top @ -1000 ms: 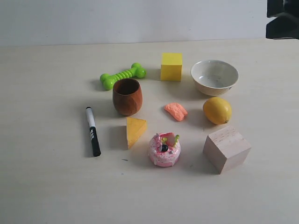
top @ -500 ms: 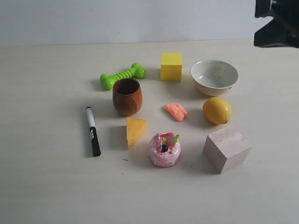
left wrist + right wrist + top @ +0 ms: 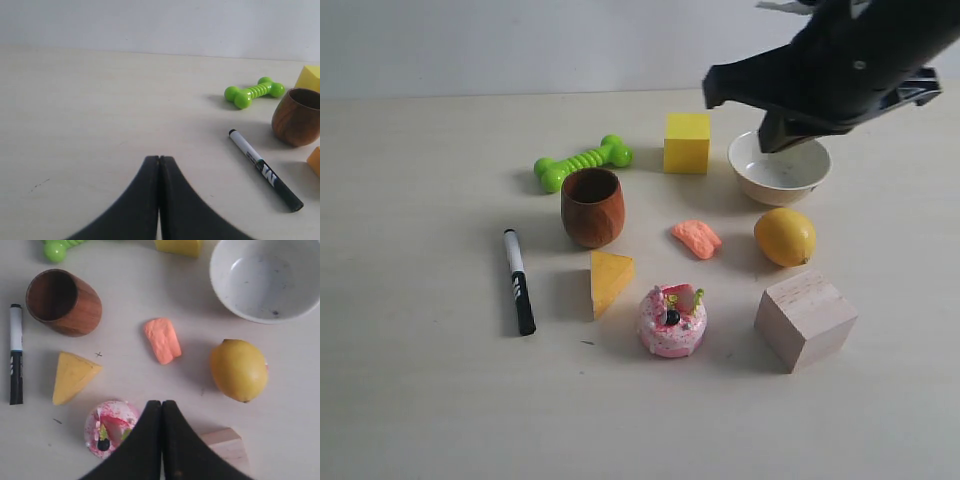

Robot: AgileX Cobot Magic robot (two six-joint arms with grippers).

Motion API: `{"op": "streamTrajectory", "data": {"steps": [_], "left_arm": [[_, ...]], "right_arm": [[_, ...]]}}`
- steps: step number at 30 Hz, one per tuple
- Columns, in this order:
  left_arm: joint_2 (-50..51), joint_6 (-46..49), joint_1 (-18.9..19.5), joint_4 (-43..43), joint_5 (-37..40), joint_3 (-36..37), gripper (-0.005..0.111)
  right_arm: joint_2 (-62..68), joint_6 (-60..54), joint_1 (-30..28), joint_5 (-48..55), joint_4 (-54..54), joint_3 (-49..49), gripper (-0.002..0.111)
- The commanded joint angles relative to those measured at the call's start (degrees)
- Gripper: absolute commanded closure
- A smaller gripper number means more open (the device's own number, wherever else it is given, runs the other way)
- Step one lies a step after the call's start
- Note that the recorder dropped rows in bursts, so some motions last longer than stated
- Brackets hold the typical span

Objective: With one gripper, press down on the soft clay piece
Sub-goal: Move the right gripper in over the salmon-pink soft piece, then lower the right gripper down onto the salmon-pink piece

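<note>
So, pale table (image 3: 420, 420), ten things bunched mid-way, white wall (image 3: 520, 40) behind.
Front and left lie bare. Two cubes, wooden cube (image 3: 805, 318) nearer, yellow cube (image 3: 687, 142) farther; one of everything else. Between cup (image 3: 592, 207) and lemon (image 3: 785, 236) lies the soft clay piece (image 3: 696, 238). Pinched closed and empty: left gripper (image 3: 159, 158), right gripper (image 3: 161, 403).

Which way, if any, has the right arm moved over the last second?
Yes. The right arm swung in from the exterior view's top right corner, leftward, and now overhangs the white bowl.
</note>
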Motion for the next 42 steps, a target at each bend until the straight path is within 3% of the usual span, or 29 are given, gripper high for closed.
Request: {"op": "streamTrajectory", "data": {"steps": [1, 11, 26, 33, 42], "left_arm": [[-0.3, 0.3, 0.2, -0.2, -0.2, 0.2, 0.107], [-0.3, 0.3, 0.2, -0.2, -0.2, 0.2, 0.107], [-0.3, 0.3, 0.2, -0.2, -0.2, 0.2, 0.107], [-0.3, 0.3, 0.2, -0.2, -0.2, 0.2, 0.107], [-0.3, 0.3, 0.2, -0.2, -0.2, 0.2, 0.107]], "right_arm": [[8.2, 6.6, 2.7, 1.3, -1.1, -5.9, 0.108], [24.1, 14.8, 4.1, 8.5, -1.5, -16.2, 0.108], [25.9, 29.9, 4.0, 4.6, -2.8, -17.7, 0.108], [30.4, 32.5, 1.8, 14.7, -0.5, -25.8, 0.108], [34.8, 43.7, 0.4, 17.4, 0.8, -30.0, 0.108]]}}
